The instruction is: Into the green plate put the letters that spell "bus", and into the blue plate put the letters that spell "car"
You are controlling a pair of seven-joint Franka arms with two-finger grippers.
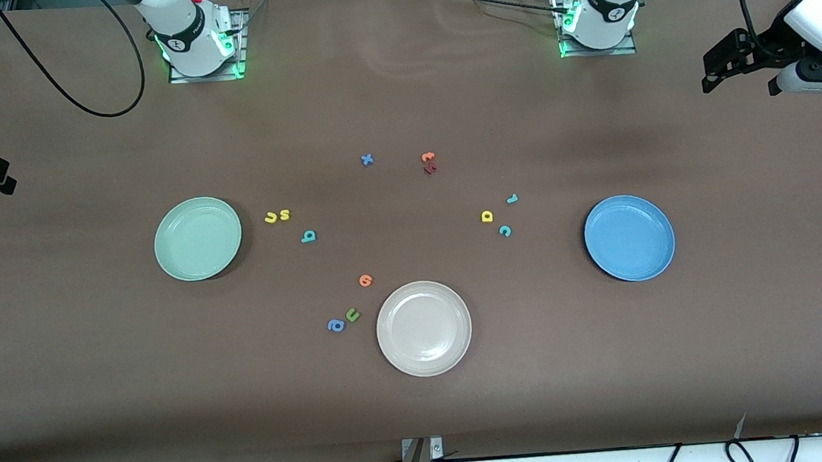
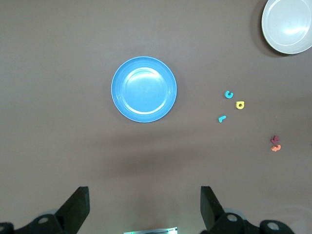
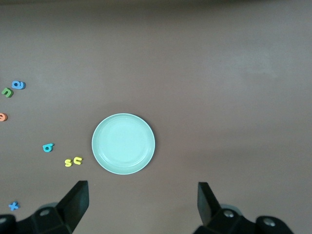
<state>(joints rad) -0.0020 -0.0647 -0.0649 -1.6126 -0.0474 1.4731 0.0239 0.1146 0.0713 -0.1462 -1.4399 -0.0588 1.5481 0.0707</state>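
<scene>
The yellow u (image 1: 271,217), yellow s (image 1: 284,214) and teal b (image 1: 308,236) lie on the table beside the green plate (image 1: 197,238), which holds nothing. The yellow a (image 1: 486,216), teal c (image 1: 505,231) and teal r (image 1: 511,198) lie in a loose group beside the bare blue plate (image 1: 629,237). My left gripper (image 1: 713,74) hangs open and high over the left arm's end of the table, looking down on the blue plate (image 2: 144,89). At the right arm's end my right gripper (image 1: 1,177) is open too, high above the green plate (image 3: 123,144).
A beige plate (image 1: 424,327) sits nearest the front camera. Beside it lie an orange letter (image 1: 365,280), a green u (image 1: 352,314) and a blue a (image 1: 336,325). Toward the bases lie a blue x (image 1: 367,160) and an orange (image 1: 428,157) and a dark red letter (image 1: 430,168).
</scene>
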